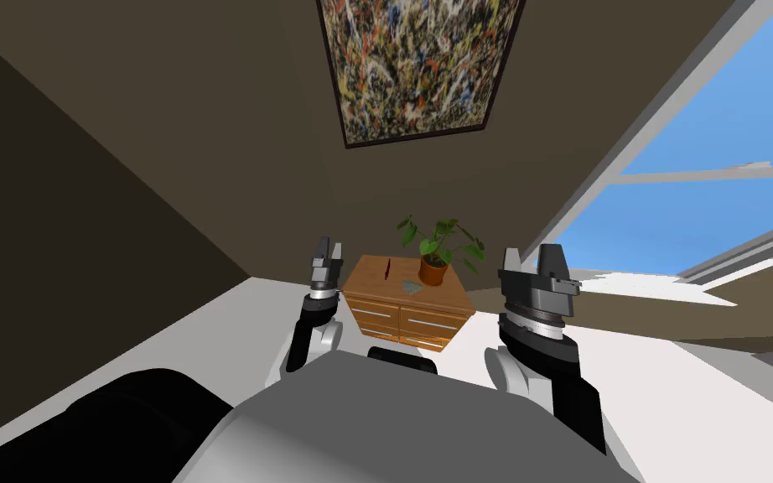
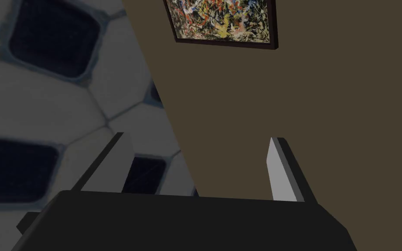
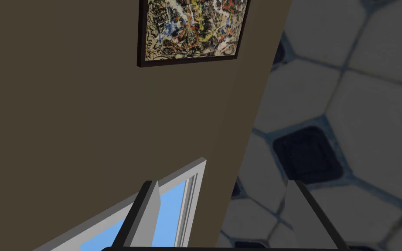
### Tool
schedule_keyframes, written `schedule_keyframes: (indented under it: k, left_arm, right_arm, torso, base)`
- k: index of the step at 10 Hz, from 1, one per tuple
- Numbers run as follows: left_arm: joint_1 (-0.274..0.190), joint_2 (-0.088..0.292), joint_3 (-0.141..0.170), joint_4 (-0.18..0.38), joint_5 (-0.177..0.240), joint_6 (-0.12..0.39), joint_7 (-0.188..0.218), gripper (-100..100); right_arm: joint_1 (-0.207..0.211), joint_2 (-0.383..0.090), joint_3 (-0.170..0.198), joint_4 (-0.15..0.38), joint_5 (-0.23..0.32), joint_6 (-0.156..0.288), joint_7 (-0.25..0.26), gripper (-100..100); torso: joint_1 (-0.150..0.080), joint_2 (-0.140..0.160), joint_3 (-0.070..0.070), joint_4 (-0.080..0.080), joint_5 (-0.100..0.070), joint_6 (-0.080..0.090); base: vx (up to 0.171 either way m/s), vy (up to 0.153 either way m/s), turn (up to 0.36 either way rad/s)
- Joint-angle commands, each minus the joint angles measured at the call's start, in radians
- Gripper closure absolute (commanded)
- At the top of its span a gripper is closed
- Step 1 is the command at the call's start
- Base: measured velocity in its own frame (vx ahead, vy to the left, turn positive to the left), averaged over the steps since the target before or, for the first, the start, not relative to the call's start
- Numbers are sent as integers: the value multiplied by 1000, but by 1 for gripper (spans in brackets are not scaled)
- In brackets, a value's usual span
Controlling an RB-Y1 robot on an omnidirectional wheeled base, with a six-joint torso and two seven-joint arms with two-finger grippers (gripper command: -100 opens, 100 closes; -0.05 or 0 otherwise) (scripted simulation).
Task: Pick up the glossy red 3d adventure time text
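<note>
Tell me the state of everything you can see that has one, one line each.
Left tool: open, holding nothing.
Right tool: open, holding nothing.
Brown wooden drawer cabinet: drawers shut.
Thin red text piece: on the cabinet top, not grasped.
Green leafy plant in orange-brown pot: upright on the cabinet top.

Wooden cabinet [image 1: 406, 320] against brown wall [image 1: 209, 126]; two rows of drawers, long pale handles. Potted plant [image 1: 437, 251] upright on cabinet top, green leaves, orange-brown pot. Small grey object [image 1: 411, 288] just beside pot, shape unclear. Framed splatter painting [image 1: 418, 67] on wall above cabinet. Window [image 1: 712, 168] to right, blue sky beyond. White floor [image 1: 209, 327]. Wrist views: ceiling [image 2: 43, 96] of pale tiles with dark squares.
</note>
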Motion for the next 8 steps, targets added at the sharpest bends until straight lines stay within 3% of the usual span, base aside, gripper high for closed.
schedule_keyframes:
  k: [1,6,8]
  left_arm:
    - [8,47,6,16,-2,18,14,-100]
    - [45,195,33,85,-10,97,78,-100]
    - [55,230,40,103,-12,118,94,-100]
  right_arm:
    - [0,0,0,0,0,0,0,0]
    - [0,0,0,0,0,0,0,0]
    - [0,0,0,0,0,0,0,0]
  torso:
    - [0,0,0,0,0,0]
    - [1,5,3,1,0,0]
    - [1,7,4,2,0,1]
  base:
    - [-25,2,-186]
    - [-74,8,-200]
    - [-83,-5,-198]
